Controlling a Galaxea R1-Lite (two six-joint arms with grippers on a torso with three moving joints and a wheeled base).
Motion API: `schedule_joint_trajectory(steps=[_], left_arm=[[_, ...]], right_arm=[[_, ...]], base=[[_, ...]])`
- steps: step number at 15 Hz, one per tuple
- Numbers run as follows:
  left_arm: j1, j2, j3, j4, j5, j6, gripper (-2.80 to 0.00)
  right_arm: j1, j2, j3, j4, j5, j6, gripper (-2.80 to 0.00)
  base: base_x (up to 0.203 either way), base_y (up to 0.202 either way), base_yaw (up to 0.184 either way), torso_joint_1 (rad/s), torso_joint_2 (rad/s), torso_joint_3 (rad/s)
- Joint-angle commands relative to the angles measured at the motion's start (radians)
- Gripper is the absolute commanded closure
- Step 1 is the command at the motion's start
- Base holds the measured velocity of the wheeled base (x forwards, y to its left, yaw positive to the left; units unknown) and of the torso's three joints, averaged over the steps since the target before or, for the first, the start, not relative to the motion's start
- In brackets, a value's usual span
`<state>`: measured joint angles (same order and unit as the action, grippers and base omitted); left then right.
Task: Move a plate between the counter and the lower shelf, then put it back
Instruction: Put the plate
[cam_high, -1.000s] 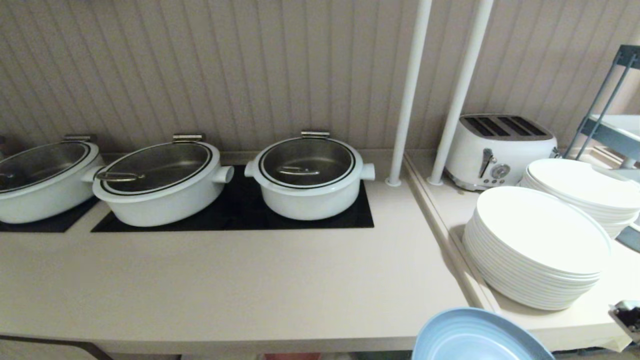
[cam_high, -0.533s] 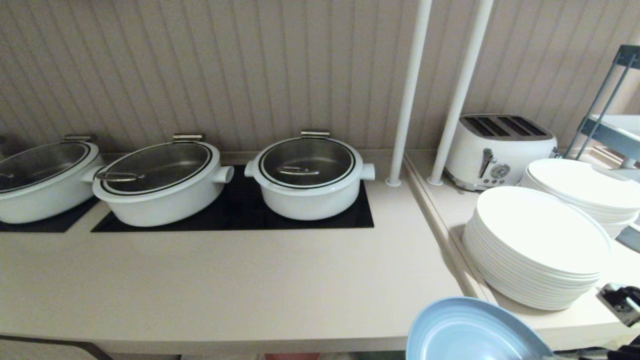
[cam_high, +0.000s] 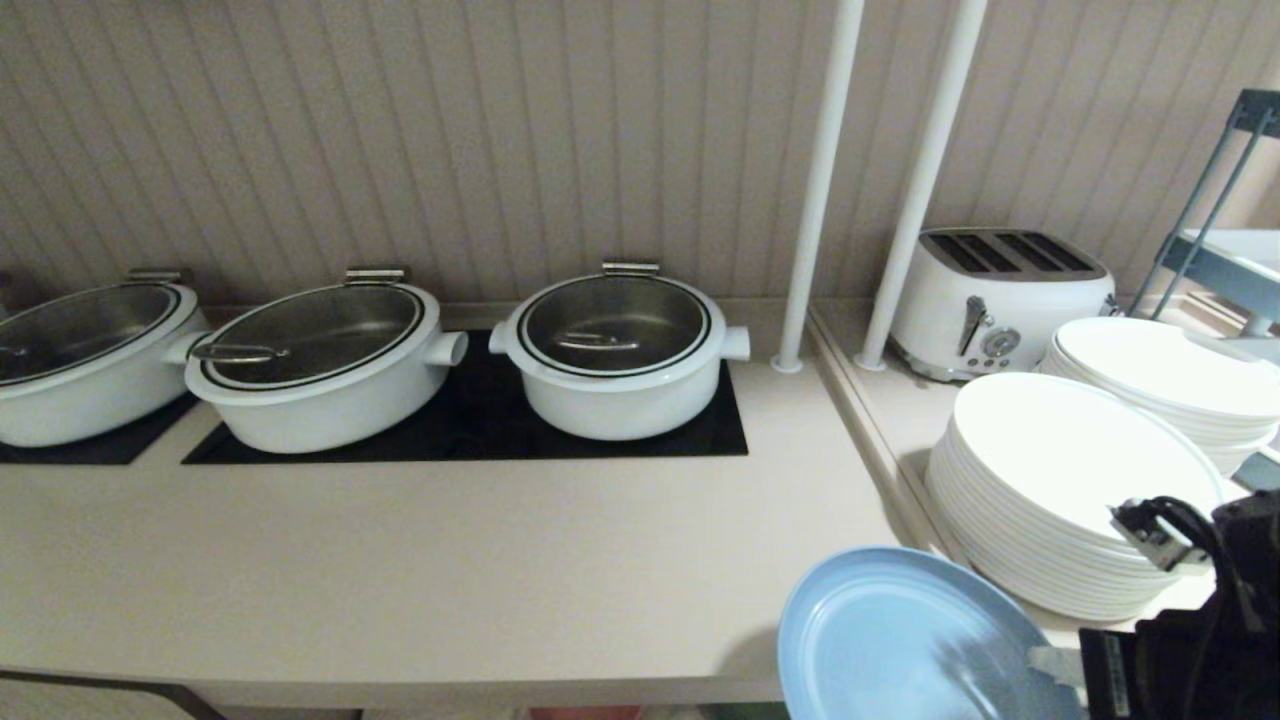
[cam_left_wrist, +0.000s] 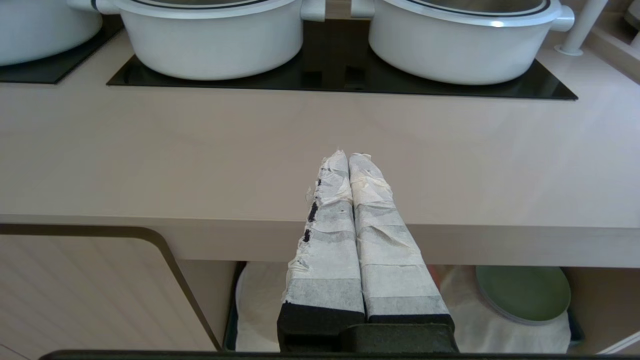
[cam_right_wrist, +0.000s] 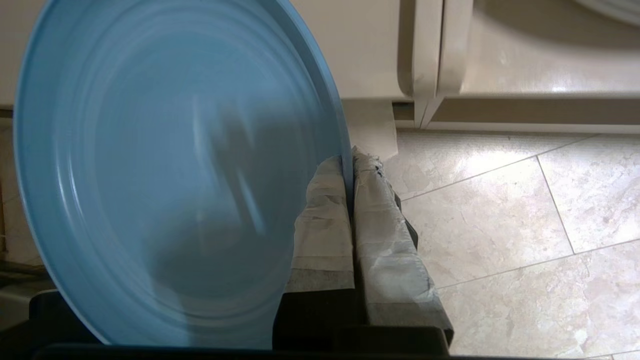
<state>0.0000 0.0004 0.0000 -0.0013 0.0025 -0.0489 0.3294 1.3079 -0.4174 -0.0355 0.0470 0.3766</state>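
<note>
Right gripper (cam_right_wrist: 348, 162) pinches the plate (cam_right_wrist: 170, 165) rim; the head and right wrist views show it over the counter (cam_high: 450, 560) edge. Left gripper (cam_left_wrist: 348, 156) pressed together.

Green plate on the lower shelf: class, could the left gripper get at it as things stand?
Probably yes. The left gripper is shut and empty in front of the counter. The green plate lies below on the white cloth, its near side open, though the counter's edge overhangs it.
</note>
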Motion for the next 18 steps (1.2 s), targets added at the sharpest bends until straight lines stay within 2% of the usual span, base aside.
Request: schedule_joint_trajectory(steps=[1,8,13,18], left_arm=[[0.0,0.0,0.0,0.0,0.001,0.0,0.0],[0.0,0.0,0.0,0.0,0.001,0.0,0.0],[0.0,0.0,0.0,0.0,0.001,0.0,0.0],[0.0,0.0,0.0,0.0,0.001,0.0,0.0]], right_arm=[[0.0,0.087,-0.05,0.0,0.001,0.002,0.0],[0.003,0.254,-0.163,-0.014,0.001,0.002,0.0],[0.087,0.377,-0.176,-0.182,0.001,0.105,0.0],[0.139,0.504,-0.198,-0.334,0.0,0.138,0.0]], base=[[0.0,0.0,0.0,0.0,0.0,0.0],[0.0,0.0,0.0,0.0,0.0,0.0],[0.0,0.0,0.0,0.0,0.0,0.0],[0.0,0.0,0.0,0.0,0.0,0.0]])
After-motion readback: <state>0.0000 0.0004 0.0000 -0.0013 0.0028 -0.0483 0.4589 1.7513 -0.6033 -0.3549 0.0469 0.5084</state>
